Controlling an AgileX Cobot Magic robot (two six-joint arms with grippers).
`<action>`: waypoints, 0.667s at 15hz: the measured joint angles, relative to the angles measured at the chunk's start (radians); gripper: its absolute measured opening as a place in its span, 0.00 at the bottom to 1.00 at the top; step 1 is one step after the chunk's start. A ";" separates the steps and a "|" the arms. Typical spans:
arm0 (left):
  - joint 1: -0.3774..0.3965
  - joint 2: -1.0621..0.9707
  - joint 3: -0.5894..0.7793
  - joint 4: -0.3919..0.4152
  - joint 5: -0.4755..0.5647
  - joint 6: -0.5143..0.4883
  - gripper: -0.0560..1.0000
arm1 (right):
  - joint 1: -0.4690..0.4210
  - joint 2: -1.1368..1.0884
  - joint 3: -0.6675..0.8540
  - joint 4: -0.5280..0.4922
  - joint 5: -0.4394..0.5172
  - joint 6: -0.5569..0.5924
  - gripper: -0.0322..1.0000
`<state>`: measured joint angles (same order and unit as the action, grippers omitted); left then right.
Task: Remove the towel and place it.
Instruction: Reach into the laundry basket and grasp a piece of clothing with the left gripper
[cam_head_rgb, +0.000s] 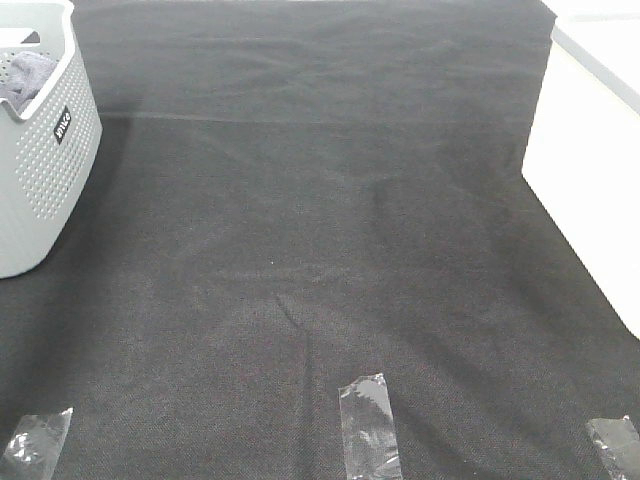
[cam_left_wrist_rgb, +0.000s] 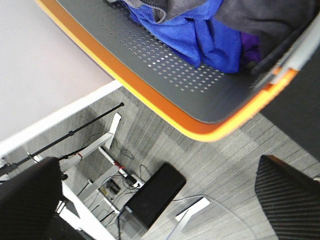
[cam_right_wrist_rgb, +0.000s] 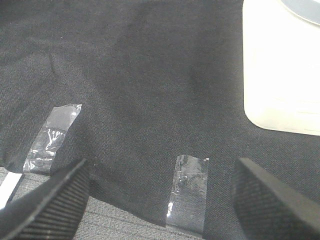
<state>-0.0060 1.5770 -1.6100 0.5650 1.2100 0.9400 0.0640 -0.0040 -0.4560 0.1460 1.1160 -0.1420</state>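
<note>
The greyish-lavender towel (cam_head_rgb: 28, 75) lies bunched inside a white perforated basket (cam_head_rgb: 50, 170) at the far left of the black table cloth; only a small part of it shows over the rim. Neither gripper shows in the exterior high view. My left gripper (cam_left_wrist_rgb: 160, 200) is open and empty, off the table, over the floor and beside a dark perforated basket with an orange rim (cam_left_wrist_rgb: 165, 107). My right gripper (cam_right_wrist_rgb: 160, 210) is open and empty, well above the table's front edge.
A white box (cam_head_rgb: 590, 170) stands at the right edge and also shows in the right wrist view (cam_right_wrist_rgb: 280, 70). Clear tape strips (cam_head_rgb: 368, 420) are stuck along the front edge. The dark basket holds blue cloth (cam_left_wrist_rgb: 200, 32) and grey cloth (cam_left_wrist_rgb: 270, 15).
</note>
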 joint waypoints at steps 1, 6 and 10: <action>0.019 0.060 -0.035 0.005 -0.047 0.030 0.99 | 0.000 0.000 0.000 0.000 0.000 0.000 0.77; 0.064 0.294 -0.089 0.001 -0.270 0.216 0.99 | 0.000 0.000 0.000 0.000 0.000 0.000 0.77; 0.064 0.434 -0.089 -0.006 -0.392 0.239 0.99 | 0.000 0.000 0.000 0.000 0.000 0.000 0.77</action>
<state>0.0580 2.0110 -1.6990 0.5590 0.8180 1.1790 0.0640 -0.0040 -0.4560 0.1460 1.1160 -0.1420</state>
